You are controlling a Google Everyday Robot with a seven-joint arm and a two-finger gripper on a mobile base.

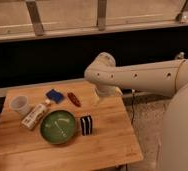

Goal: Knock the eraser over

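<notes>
The eraser (86, 125) is a small black block with thin white stripes. It stands upright on the wooden table (112, 140), just right of the green plate (58, 127). My gripper (99, 96) hangs down from the white arm over the far right part of the table, behind and slightly right of the eraser and apart from it. The arm reaches in from the right.
A flat blue square piece (54, 95) and a small red oblong object (74, 99) lie at the back of the table. A white cup (19, 104) stands at the back left, and a white bottle (35, 114) lies beside it. A dark wall runs behind the table.
</notes>
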